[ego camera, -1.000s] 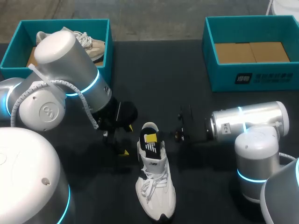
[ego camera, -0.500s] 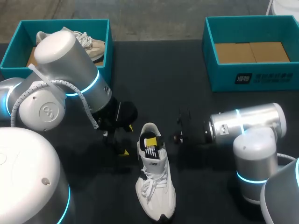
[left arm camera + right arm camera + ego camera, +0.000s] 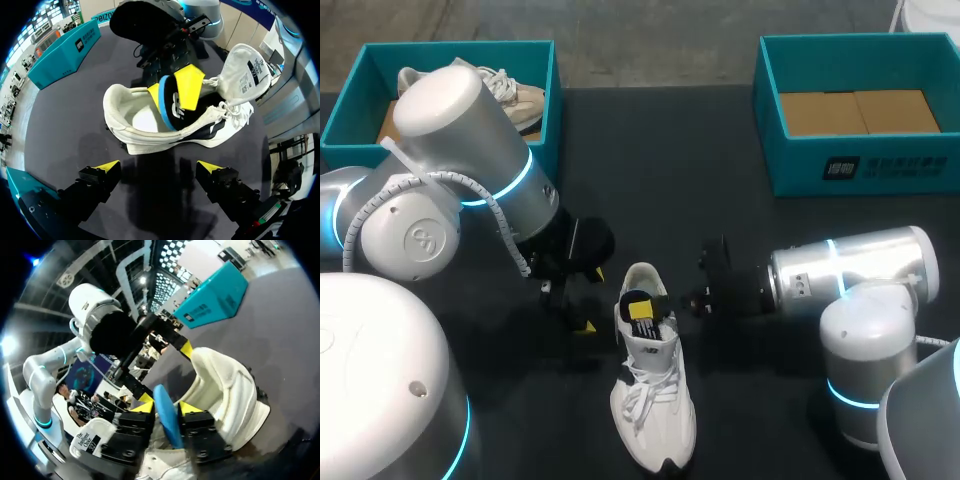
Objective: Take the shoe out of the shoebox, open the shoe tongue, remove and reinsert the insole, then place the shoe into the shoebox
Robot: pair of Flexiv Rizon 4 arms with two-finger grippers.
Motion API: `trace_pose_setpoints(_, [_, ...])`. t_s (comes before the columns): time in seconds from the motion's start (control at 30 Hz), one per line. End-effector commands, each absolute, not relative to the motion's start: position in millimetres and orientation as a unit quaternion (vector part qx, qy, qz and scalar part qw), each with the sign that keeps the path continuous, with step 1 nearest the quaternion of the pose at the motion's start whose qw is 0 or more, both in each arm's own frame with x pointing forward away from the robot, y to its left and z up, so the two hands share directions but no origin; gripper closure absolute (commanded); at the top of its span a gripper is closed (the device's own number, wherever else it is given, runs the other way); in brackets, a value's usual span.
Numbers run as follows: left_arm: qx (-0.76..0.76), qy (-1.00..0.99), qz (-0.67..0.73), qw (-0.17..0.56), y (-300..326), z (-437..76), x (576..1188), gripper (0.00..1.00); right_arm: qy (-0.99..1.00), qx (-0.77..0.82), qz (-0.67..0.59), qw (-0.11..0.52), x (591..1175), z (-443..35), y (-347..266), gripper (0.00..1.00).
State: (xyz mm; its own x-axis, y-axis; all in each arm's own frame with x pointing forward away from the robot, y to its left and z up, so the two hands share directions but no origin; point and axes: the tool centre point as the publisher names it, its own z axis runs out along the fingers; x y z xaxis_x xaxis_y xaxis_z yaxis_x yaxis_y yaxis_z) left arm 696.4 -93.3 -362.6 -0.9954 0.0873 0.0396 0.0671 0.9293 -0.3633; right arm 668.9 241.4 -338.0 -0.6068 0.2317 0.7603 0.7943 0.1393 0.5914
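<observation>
A white shoe point(image 3: 652, 400) lies on the black table, toe toward the front edge, its tongue point(image 3: 247, 65) folded back. A blue-edged insole point(image 3: 172, 100) with a black top stands half inside the shoe's opening point(image 3: 640, 306). My right gripper point(image 3: 705, 292) comes in from the right at the heel. In its wrist view the insole point(image 3: 167, 417) stands between its slightly parted fingers point(image 3: 168, 409). My left gripper point(image 3: 159, 167) is wide open just beside the shoe's side, holding nothing.
A teal shoebox point(image 3: 350, 95) at the back left holds a beige shoe point(image 3: 515, 100). A second teal shoebox point(image 3: 860, 160) at the back right holds only cardboard. My left arm point(image 3: 460, 180) fills much of the table's left side.
My right arm has moved left toward the shoe, and the insole has sunk lower into the opening. The right fingers have parted from nearly shut. The left arm has kept still.
</observation>
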Motion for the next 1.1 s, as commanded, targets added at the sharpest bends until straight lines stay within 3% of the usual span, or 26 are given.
trace_pose_setpoints(0.03, [-0.039,-0.982,0.182,0.027,-94,-363,696,0.0,-0.715,-0.354,-0.551,0.245,673,-331,244,0.56])
trace_pose_setpoints(1.1, [-0.039,-0.982,0.182,0.027,-94,-363,696,0.0,-0.752,-0.337,-0.54,0.169,693,-292,219,0.51])
